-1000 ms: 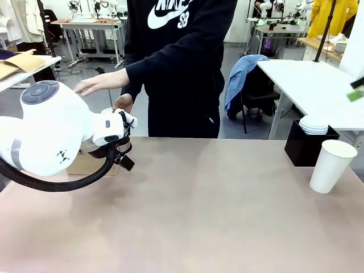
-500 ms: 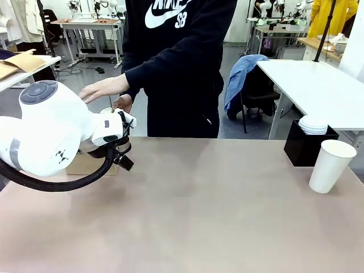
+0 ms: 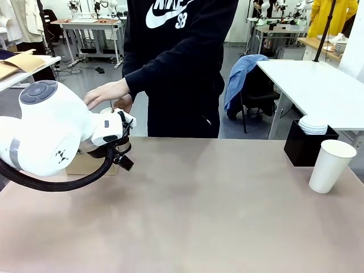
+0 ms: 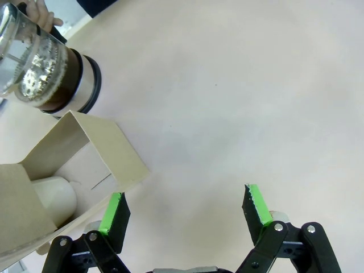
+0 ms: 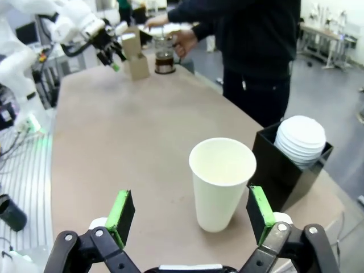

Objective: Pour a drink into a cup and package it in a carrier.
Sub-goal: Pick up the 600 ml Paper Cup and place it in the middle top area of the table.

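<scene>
1. At the left end of the flat tan table (image 3: 199, 222), hovering with the left gripper (image 4: 185, 199) over bare tabletop, green-padded jaws spread wide and pinching nothing.
2. Just beside one finger of that gripper, standing on the table as a small brown cardboard carrier (image 4: 108, 151) with open slots; keeping something white and rounded in one slot, too little in sight to name.
3. Just behind the carrier, near the far edge, resting upright as a clear cylindrical glass jar with a metal frame (image 4: 42, 65); whether touching the carrier or not, impossible to tell.
4. Low inside that jar, sitting as a shallow band of dark brown, coffee-like drink (image 5: 164, 61).
5. Around the jar, closing in with the person's two hands: gripping its side with one hand (image 5: 185, 41), hovering over its top with the other hand (image 3: 108, 92).
6. At the right end, well apart from the carrier, standing upright and empty as a tall white tapered paper cup with a rolled rim (image 3: 331, 165).
7. Just beside the cup, toward the far side, holding a stack of round white lids (image 3: 314, 124) in a black square box (image 3: 304, 149).
8. Near that cup, hanging with the right gripper (image 5: 189, 199), jaws spread wide, pinching nothing and touching nothing.
</scene>
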Tool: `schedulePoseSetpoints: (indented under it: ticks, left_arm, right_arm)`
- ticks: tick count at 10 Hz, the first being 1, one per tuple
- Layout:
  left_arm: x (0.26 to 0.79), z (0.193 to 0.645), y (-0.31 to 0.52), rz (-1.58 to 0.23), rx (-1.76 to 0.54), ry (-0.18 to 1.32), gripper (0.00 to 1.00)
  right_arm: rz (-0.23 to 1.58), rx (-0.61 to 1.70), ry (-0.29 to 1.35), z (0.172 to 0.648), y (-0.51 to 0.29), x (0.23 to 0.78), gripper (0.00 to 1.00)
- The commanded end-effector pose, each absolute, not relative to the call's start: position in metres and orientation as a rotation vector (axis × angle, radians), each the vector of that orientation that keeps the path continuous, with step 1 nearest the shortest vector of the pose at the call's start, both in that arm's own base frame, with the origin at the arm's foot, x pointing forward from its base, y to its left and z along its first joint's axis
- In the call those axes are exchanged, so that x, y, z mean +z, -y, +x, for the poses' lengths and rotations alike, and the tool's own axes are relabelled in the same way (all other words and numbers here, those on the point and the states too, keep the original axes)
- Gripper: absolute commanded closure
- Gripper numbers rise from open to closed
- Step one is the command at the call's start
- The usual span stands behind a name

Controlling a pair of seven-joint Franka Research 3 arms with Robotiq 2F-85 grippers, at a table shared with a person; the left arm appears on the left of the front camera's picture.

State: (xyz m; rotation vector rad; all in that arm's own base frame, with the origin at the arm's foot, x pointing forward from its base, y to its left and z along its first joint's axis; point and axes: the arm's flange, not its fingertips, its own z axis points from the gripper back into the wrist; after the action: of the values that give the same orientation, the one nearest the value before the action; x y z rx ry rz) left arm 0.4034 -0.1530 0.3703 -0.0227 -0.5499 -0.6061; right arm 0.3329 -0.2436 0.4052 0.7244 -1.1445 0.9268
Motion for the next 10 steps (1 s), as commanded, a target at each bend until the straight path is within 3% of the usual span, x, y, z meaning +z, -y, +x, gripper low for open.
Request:
schedulePoseSetpoints:
  ticks: [1, 3, 10]
  left_arm:
    - [0.37, 0.403, 0.152, -0.024, -0.605, 0.55, 0.0]
    - [0.37, 0.403, 0.152, -0.024, -0.605, 0.55, 0.0]
    - [0.37, 0.403, 0.152, -0.024, -0.605, 0.55, 0.0]
  right_arm:
    - [0.699, 0.931, 1.153, 0.322, 0.238, 0.422, 0.0]
    - [0.701, 0.929, 1.144, 0.329, 0.246, 0.413, 0.0]
    - [0.785, 0.963, 1.35, 0.392, 0.241, 0.299, 0.0]
